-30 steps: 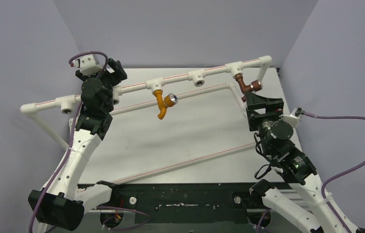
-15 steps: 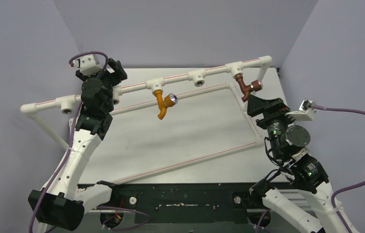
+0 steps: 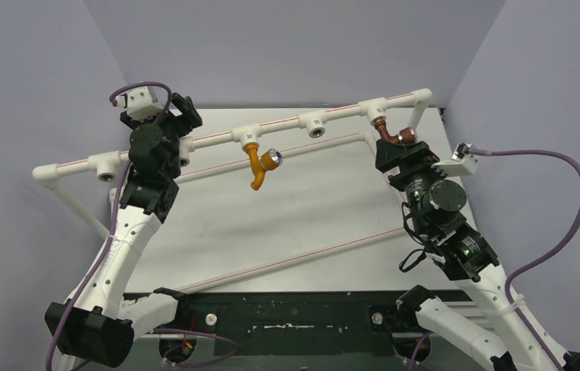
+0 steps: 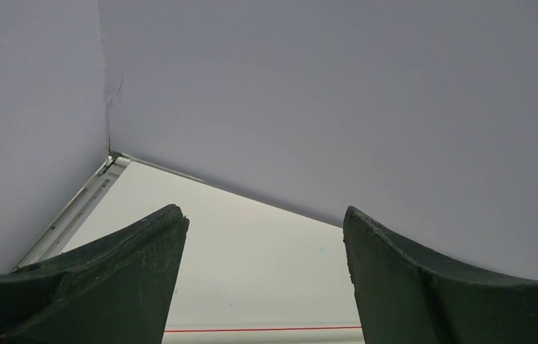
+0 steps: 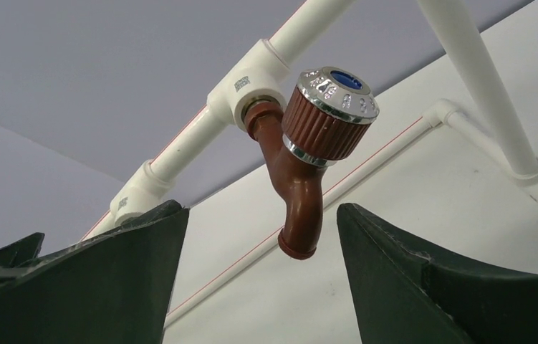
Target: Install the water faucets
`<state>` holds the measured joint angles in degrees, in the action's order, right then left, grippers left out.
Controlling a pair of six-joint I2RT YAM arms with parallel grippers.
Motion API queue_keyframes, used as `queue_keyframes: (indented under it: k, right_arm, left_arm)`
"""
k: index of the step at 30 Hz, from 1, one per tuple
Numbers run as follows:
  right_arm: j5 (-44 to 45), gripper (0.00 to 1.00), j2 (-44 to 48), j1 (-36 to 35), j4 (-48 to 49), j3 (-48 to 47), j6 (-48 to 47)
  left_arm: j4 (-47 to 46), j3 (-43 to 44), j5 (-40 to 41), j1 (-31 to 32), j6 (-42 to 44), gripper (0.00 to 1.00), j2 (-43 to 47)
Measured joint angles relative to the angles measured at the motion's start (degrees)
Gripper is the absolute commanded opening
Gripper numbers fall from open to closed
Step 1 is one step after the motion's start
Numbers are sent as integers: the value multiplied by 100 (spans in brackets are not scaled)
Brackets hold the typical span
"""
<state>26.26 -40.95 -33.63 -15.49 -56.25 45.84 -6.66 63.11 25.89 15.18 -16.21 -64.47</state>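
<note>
Right end effector (image 5: 260, 208) (jaws apart), moved up to red-brown faucet (image 5: 301, 193)

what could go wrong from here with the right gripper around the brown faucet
1. The right gripper is open, and the red-brown faucet sits off-centre, nearer one finger. Closing now may catch only the spout and slip.
2. A skewed pinch could strain its thread in the white T socket.
3. The left gripper is open and holds nothing, so the pipe frame looks unbraced.
</note>
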Motion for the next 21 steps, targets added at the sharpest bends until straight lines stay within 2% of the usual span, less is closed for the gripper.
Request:
queue_keyframes:
  k: [6, 11, 15, 18, 20, 21]
  right_arm:
    - [-31, 69, -315, 142, 227, 146, 306]
    - [-304, 54, -369, 660, 378, 459, 669]
    - [-946, 42, -363, 1038, 791, 656, 1047]
    - [-1346, 24, -337, 1220, 1163, 833, 1327]
    - [-1517, 6, -284, 1276, 1414, 957, 1488]
    - [-1620, 0, -238, 1316, 1565, 1038, 1611]
  left_arm:
    - [0, -2, 0, 0, 0, 78, 2]
    - [0, 0, 0, 0, 0, 77, 2]
    - [-2, -2, -7, 7, -2, 77, 2]
    - [0, -2, -15, 7, -2, 78, 2]
    - [0, -2, -17, 7, 0, 77, 2]
    - [-2, -2, -20, 7, -2, 78, 2]
